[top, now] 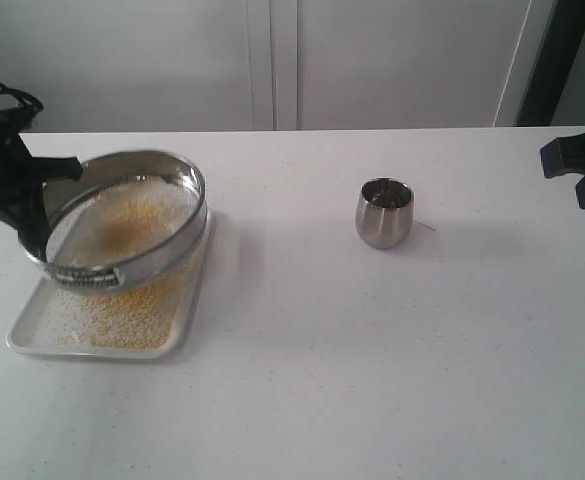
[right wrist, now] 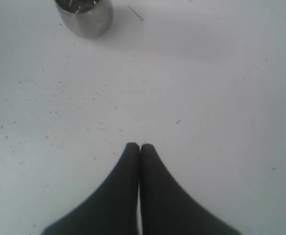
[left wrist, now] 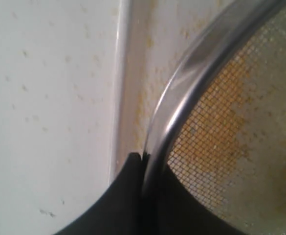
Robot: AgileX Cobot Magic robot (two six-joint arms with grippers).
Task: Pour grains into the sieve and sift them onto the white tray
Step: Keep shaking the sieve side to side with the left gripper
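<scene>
- My left gripper (top: 40, 192) is clamped on the rim of the sieve (top: 188, 226) at the sieve's left side. In the left wrist view the two black fingertips (left wrist: 128, 169) sit one on each side of the steel rim (left wrist: 182, 98), with only the rim's thickness between them.
- The sieve hangs tilted over the far half of the white tray (top: 30, 338), with its open face turned partly toward the exterior camera. Its rim looks blurred there. I cannot tell whether its low edge touches the tray.
- A small black-and-white label (top: 85, 276) shows on the sieve's near side wall.
- Some of the grains (top: 122, 228) lie inside the sieve, a yellowish patch on the mesh with paler ones around it. Up close, yellow specks cling to the mesh (left wrist: 231, 122).
- More grains (top: 137, 312) are spread on the tray below the sieve, yellow toward the near right and whiter toward the left.
- The tray sits at the left of the worktop (top: 372, 360). Its raised rim (left wrist: 123, 73) runs just beside the sieve in the left wrist view, with a few specks on the worktop beyond it.
- My right gripper (top: 578, 166) hangs at the far right, well apart from the tray. Its jaws are pressed together (right wrist: 140, 147) with nothing between them, over bare worktop (right wrist: 206, 98) dotted with tiny specks.
- A small rounded steel cup (top: 384, 212) stands upright near the middle of the worktop, between the two grippers. It also shows in the right wrist view (right wrist: 84, 17).
- A thin dark sliver (top: 427, 227) lies on the worktop just beside the cup.
</scene>
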